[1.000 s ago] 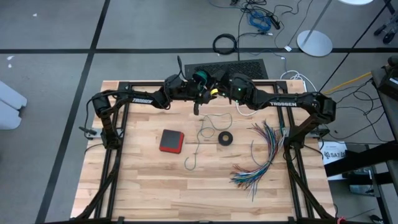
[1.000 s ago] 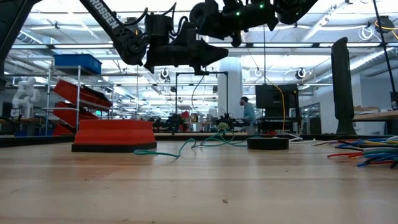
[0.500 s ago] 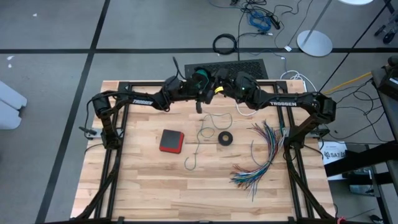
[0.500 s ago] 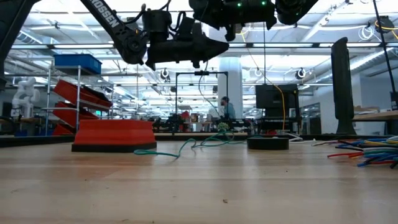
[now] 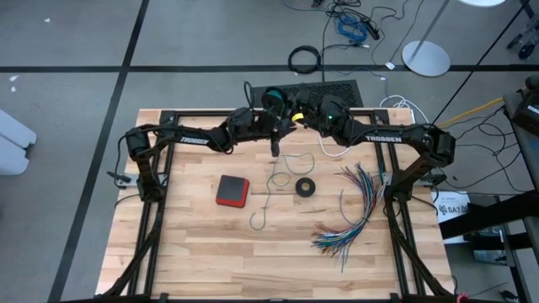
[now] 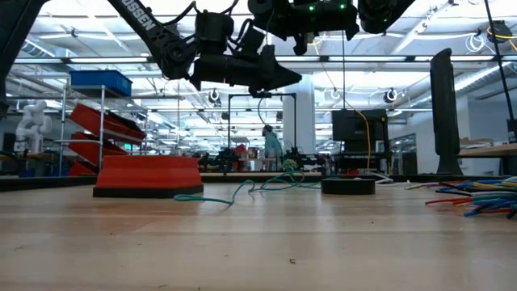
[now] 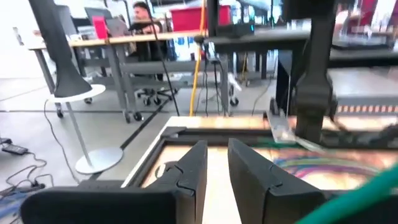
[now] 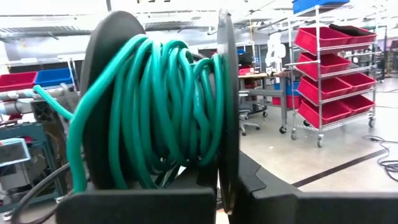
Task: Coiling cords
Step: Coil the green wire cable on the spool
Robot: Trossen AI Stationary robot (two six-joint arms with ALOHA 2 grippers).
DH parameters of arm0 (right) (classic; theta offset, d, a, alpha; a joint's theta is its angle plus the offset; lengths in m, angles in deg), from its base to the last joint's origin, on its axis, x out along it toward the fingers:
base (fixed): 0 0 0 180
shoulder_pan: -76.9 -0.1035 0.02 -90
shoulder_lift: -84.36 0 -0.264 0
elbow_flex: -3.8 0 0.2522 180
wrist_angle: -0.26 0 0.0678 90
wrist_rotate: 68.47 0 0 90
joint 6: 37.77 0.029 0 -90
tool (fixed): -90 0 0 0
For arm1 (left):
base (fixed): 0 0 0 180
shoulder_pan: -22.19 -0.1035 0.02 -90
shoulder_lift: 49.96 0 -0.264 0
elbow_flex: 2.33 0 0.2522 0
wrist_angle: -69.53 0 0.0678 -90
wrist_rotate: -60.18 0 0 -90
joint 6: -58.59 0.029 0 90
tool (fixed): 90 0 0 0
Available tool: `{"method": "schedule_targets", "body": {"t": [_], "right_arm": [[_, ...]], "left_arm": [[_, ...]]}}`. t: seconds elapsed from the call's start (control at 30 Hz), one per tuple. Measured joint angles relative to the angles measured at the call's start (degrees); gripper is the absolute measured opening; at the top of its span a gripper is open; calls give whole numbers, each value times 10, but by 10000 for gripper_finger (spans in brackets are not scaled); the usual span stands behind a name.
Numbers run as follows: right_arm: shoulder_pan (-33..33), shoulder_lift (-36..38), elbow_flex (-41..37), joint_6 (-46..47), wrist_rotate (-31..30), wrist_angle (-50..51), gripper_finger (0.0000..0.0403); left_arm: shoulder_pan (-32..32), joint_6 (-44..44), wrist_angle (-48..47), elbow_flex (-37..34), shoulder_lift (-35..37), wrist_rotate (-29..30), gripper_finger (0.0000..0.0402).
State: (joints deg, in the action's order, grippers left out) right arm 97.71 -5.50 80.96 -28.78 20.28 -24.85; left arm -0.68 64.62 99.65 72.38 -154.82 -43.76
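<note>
Right claw (image 5: 296, 116) pinches teal spool (image 8: 155, 124) at table's far edge (image 5: 202, 111) — left claw (image 7: 214, 171) slightly spread.

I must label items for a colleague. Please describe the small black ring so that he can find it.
Start at the wooden table and find the fanned bundle of multicoloured wires on its right side. Just left of it lies the small black ring, flat and tape-like, unlike the flat red square block beyond the thin teal-green cord.

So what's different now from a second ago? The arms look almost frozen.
The left gripper slid a little toward the right arm, under the black spool wound with teal-green cord. The right gripper stayed shut on that spool. The cord's loose end, red box and black ring lie unmoved.
</note>
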Motion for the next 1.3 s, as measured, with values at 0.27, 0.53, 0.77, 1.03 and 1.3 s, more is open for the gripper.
{"method": "schedule_targets", "body": {"t": [0.27, 0.53, 0.77, 1.03, 1.3], "right_arm": [[9, 0, 0, 7, 13, 3, 0], [9, 0, 0, 7, 16, -1, 0], [9, 0, 0, 9, 13, -4, 0], [10, 0, 0, 9, 10, -4, 0], [10, 0, 0, 6, 13, 0, 0]], "left_arm": [[-10, 97, -58, -8, 0, -75, 10], [-30, 127, -56, -12, -9, -79, 3], [-26, 171, -108, -3, -28, -12, 1], [-35, 188, -201, 12, -28, 17, 2], [-40, 183, -222, 12, -28, -134, 104]]}}
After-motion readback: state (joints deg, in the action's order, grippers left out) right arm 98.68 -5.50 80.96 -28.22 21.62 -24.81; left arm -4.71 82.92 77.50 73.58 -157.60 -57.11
